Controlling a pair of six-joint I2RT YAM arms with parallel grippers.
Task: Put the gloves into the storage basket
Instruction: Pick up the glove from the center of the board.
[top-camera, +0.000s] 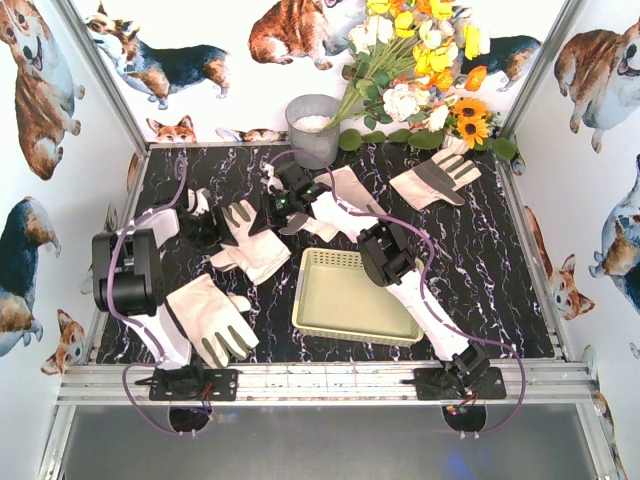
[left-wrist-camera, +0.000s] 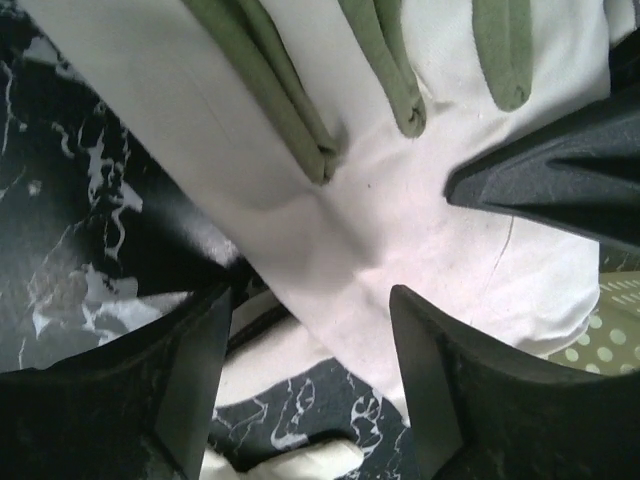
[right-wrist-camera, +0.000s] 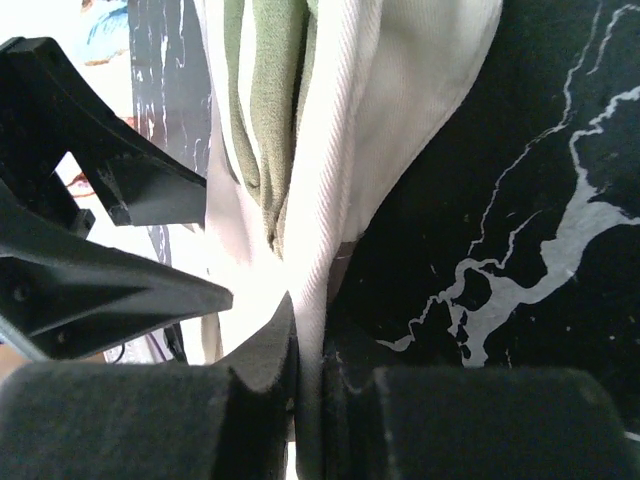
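Checking R side first: right gripper (right-wrist-camera: 305, 345) is clamped tight on a fold of white fabric. That's the pinched glove (right-wrist-camera: 350, 150), w/ olive fingers bunched above the pads. On top cam I see this glove lying just left of the storage basket (top-camera: 335, 256), on the black marble table (top-camera: 480, 290), outside the rim.

Left gripper (left-wrist-camera: 310, 300): jaws stand apart at a medium gap, and I see nothing gripped. White glove fabric w/ olive fingers spreads beneath them, and a corner of the basket shows at that view's right edge. Can't tell whether it's the same glove. A black part of the other gripper pokes in from the right, so both work close together by the basket's far-left corner.

Other gloves, all flat on the table outside the basket:
- back glove (top-camera: 255, 248): just behind the basket.
- near-left glove (top-camera: 212, 320): left of the basket's near corner, partly under my left arm.
- far-right glove (top-camera: 435, 178): well beyond the far-right corner, palm patch up.

Grey bucket (top-camera: 313, 125) sits further behind the basket.
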